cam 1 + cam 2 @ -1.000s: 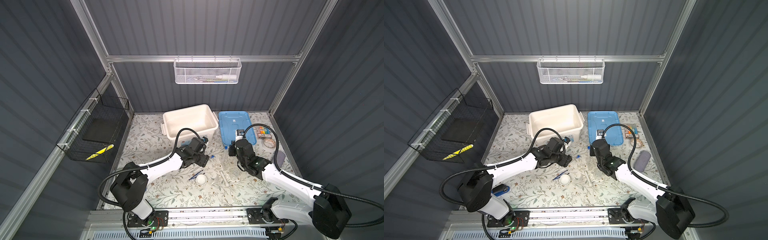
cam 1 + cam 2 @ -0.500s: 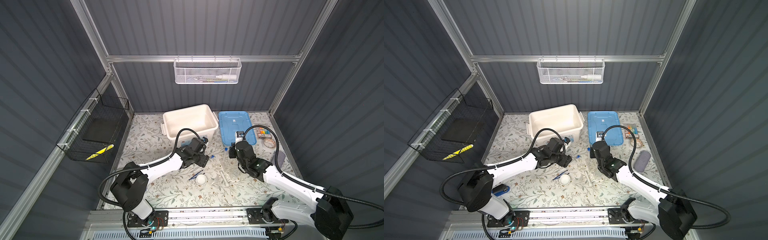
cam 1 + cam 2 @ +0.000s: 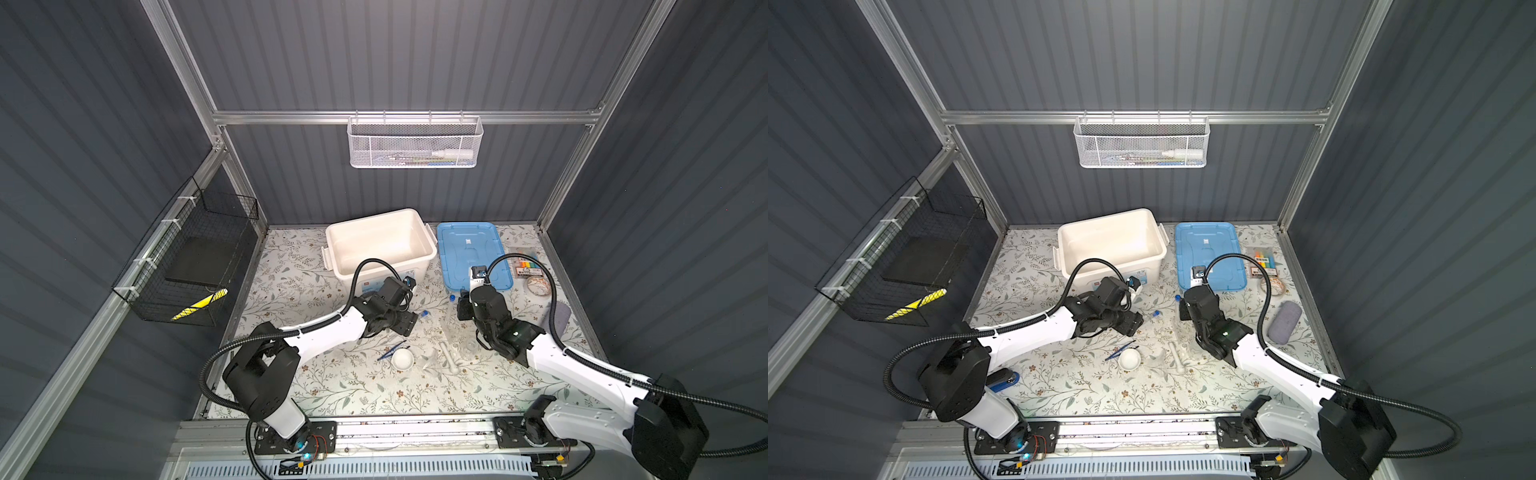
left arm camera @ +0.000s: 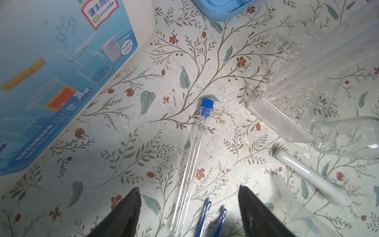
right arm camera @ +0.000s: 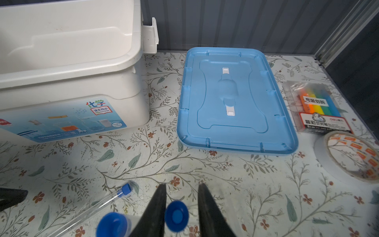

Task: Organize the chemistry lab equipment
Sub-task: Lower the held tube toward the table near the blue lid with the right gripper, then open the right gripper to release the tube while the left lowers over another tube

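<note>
Mat (image 3: 332, 395): floral, cluttered mid-table.
Left gripper (image 4: 189, 188): jaws spread wide, straddled lying tube (image 4: 196, 139).
Grip: best taken mid-barrel, squarely, softly; likely to roll.
Right gripper (image 5: 182, 184): jaws narrowly parted about capped tube (image 5: 176, 215), not pinching; apparently in rack (image 4: 291, 92).

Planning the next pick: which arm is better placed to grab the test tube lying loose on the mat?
Likely left. The left pincer, open, straddles the lying test tube, a finger either side; the right pincer sits around another tube's blue cap.
</note>
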`<state>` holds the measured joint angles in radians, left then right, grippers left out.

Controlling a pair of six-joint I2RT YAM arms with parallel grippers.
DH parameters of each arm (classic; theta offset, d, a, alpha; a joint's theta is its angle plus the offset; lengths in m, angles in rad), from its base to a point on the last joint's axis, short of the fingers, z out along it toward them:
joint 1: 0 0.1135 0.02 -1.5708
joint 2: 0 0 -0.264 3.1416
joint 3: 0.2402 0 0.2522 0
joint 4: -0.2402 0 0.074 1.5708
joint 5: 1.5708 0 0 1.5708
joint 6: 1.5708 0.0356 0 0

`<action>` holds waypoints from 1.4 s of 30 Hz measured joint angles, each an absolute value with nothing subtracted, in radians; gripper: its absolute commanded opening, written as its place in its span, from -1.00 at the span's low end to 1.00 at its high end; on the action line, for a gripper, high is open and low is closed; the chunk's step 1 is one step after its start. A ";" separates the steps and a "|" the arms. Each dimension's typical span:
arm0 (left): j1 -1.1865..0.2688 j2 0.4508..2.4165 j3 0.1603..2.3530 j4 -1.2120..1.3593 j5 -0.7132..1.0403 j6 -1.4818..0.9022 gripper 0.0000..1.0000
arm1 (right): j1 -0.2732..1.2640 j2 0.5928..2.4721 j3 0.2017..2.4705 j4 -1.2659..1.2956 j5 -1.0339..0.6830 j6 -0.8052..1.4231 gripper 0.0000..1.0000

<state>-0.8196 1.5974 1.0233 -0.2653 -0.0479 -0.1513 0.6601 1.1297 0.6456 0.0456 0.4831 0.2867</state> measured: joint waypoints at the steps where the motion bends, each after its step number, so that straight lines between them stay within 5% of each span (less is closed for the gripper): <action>1: -0.819 1.597 1.023 -0.265 -0.045 -0.151 0.52 | 0.660 1.118 0.646 0.043 0.485 0.287 -0.34; 19: -0.820 1.706 1.030 -0.290 -0.007 -0.150 0.21 | 0.657 1.000 0.646 0.003 0.535 0.313 0.54; 42: -0.819 1.822 1.096 -0.355 -0.023 -0.146 -0.29 | 0.414 0.916 0.615 -0.046 0.270 0.458 0.91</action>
